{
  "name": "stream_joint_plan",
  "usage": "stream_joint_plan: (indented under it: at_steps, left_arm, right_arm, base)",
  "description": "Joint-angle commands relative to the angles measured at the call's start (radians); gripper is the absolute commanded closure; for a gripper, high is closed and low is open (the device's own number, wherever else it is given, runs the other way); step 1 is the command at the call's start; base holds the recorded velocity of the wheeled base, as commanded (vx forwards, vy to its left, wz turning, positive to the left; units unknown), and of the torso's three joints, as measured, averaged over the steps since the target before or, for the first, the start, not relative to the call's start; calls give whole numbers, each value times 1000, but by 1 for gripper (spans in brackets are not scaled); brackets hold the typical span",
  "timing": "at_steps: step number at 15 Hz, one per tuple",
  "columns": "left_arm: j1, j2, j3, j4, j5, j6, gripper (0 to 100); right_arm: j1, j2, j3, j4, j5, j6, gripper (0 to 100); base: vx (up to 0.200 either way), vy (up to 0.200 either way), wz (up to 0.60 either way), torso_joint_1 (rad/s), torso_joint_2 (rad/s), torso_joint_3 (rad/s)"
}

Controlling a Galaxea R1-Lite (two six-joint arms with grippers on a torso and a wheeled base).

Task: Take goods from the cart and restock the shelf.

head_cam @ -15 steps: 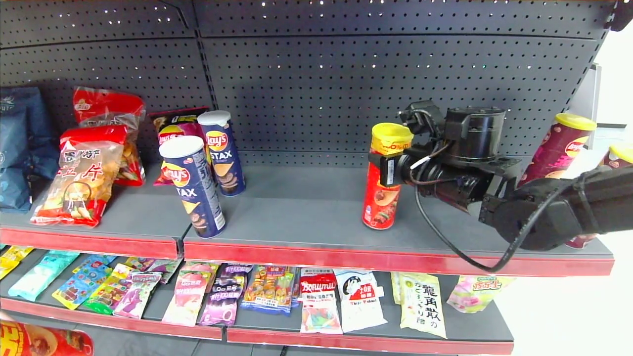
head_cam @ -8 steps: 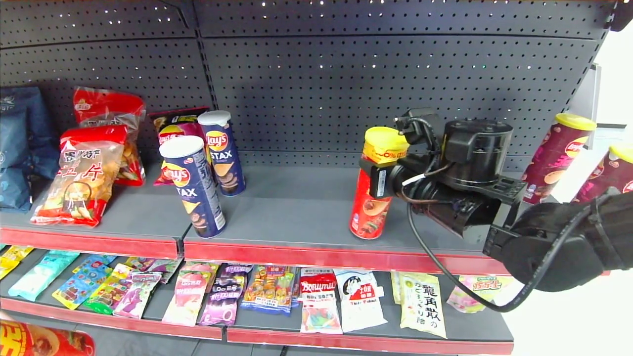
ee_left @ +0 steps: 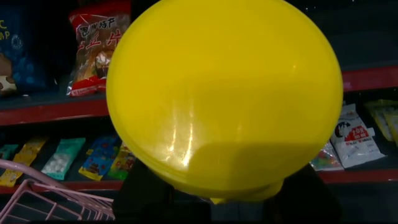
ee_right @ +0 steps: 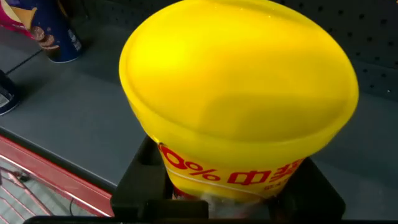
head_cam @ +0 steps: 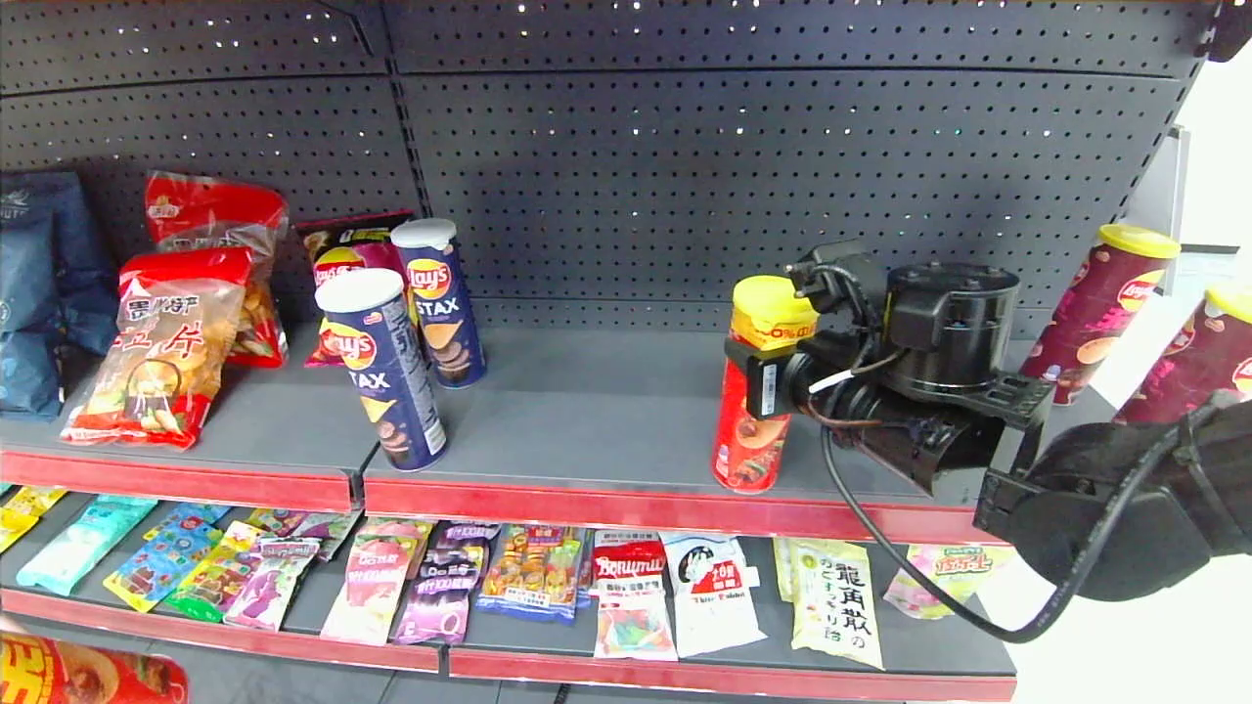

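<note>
My right gripper (head_cam: pixel 765 389) is shut on a red chip can with a yellow lid (head_cam: pixel 755 445). It holds the can upright, with the base right by the red front lip of the upper shelf (head_cam: pixel 606 411). I cannot tell whether the base touches the board. In the right wrist view the can's lid (ee_right: pixel 239 106) sits just above the dark fingers. In the left wrist view another yellow-lidded can (ee_left: pixel 224 93) stands between my left gripper's black fingers, in front of the shelf rows.
Two blue cans (head_cam: pixel 383 367) and snack bags (head_cam: pixel 161 342) fill the shelf's left part. Two purple cans (head_cam: pixel 1100 293) lean at the right end. The board between them is bare. Sachets (head_cam: pixel 626 587) line the lower shelf. A pink cart (ee_left: pixel 37 199) is below my left gripper.
My right gripper has carried the red can down and forward toward the shelf's front lip, swinging a little left and then back right. The shelf goods have not moved.
</note>
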Motion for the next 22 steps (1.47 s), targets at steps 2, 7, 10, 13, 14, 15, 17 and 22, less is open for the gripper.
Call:
stream_joint_plan:
  at_steps: [2, 7, 10, 13, 14, 15, 17, 22]
  left_arm:
    - [-1, 2, 4, -1, 1, 0, 100]
    - [-1, 2, 7, 0, -1, 0, 100]
    - [-1, 2, 15, 0, -1, 0, 100]
    - [-1, 2, 19, 0, -1, 0, 100]
    - [-1, 2, 19, 0, -1, 0, 100]
    - [-1, 0, 19, -1, -1, 0, 100]
    - [-1, -1, 19, 0, -1, 0, 100]
    - [-1, -4, 21, 0, -1, 0, 100]
  right_arm:
    - [-7, -18, 16, 2, 1, -14, 100]
    - [-8, -18, 18, 1, 2, -27, 100]
    - [-10, -18, 26, -1, -1, -24, 100]
    - [-10, -20, 43, -2, 2, -21, 100]
    - [-10, -23, 50, -2, 2, -21, 100]
    - [-10, -24, 53, -2, 2, -20, 100]
    - [-10, -24, 61, -4, 2, -18, 100]
    - [-8, -43, 63, -4, 1, -18, 0]
  base:
    - [0, 0, 0, 0, 0, 0]
    - [0, 0, 0, 0, 0, 0]
    - [0, 0, 0, 0, 0, 0]
    - [0, 0, 0, 0, 0, 0]
    - [0, 0, 0, 0, 0, 0]
    - [0, 0, 0, 0, 0, 0]
    - [0, 0, 0, 0, 0, 0]
    - [0, 0, 0, 0, 0, 0]
